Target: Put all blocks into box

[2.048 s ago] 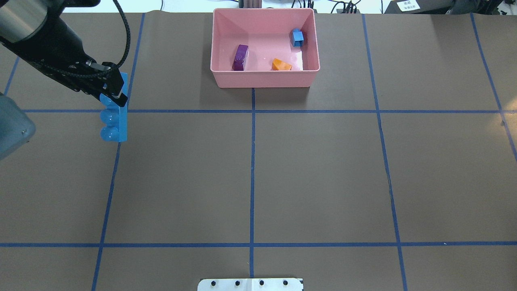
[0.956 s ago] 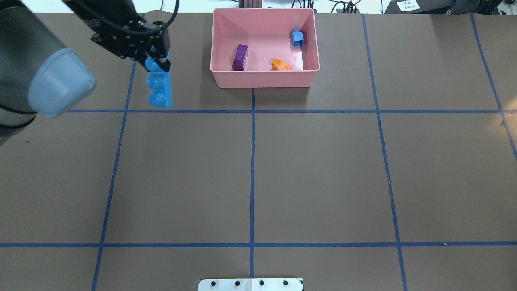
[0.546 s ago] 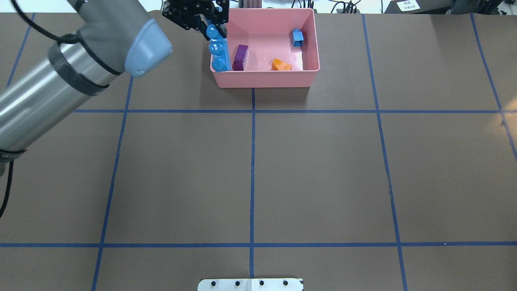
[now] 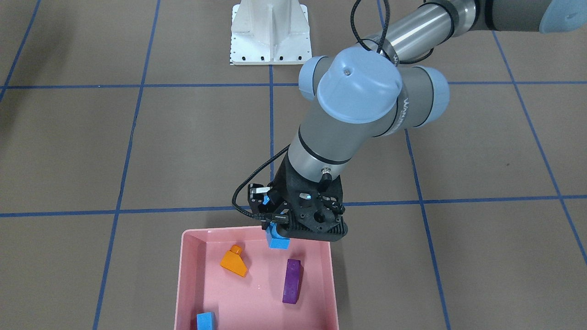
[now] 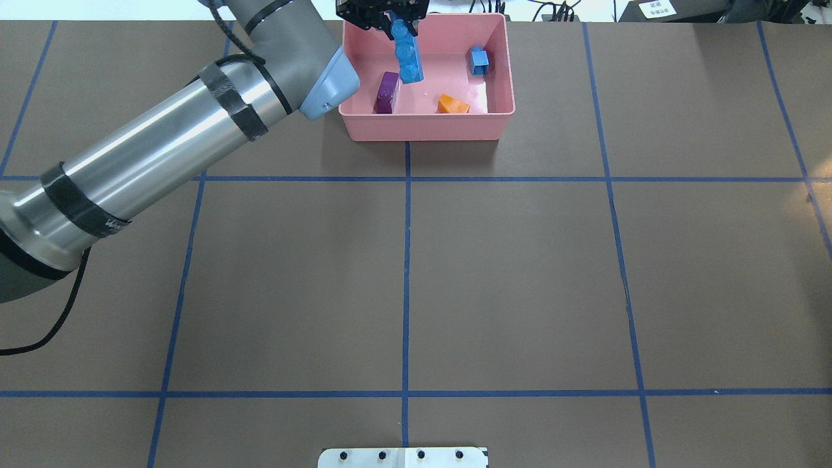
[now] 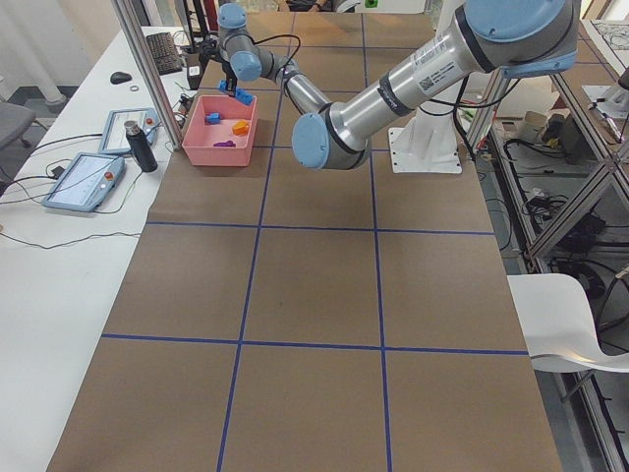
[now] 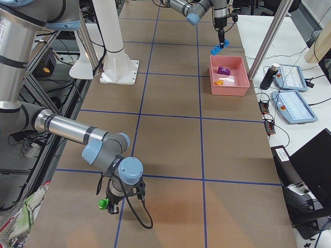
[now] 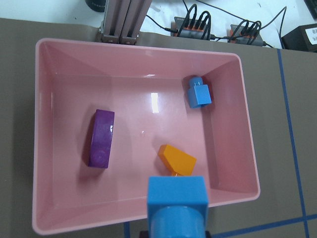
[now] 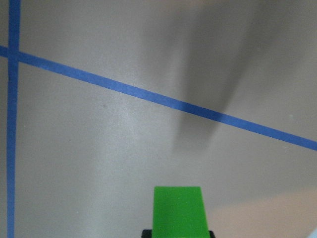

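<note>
My left gripper (image 5: pixel 392 14) is shut on the long blue block (image 5: pixel 407 52) and holds it hanging over the near-left part of the pink box (image 5: pixel 422 127). The block also shows in the front-facing view (image 4: pixel 277 239) and the left wrist view (image 8: pixel 177 208). In the box lie the purple block (image 5: pixel 387 92), the orange block (image 5: pixel 452 104) and the small blue cube (image 5: pixel 480 60). My right gripper (image 7: pixel 110 204) is far from the box, low over the table, shut on the green block (image 9: pixel 178 210).
The box stands at the table's far edge, with cables and a metal post (image 8: pixel 121 22) just behind it. A dark bottle (image 6: pixel 139 146) and two tablets (image 6: pixel 86 180) lie on the side bench. The white robot base (image 4: pixel 269 32) is at the near edge.
My left arm has carried the long blue block from the table's left side rightward and farther away, to above the inside of the pink box. The blocks in the box have not moved.
</note>
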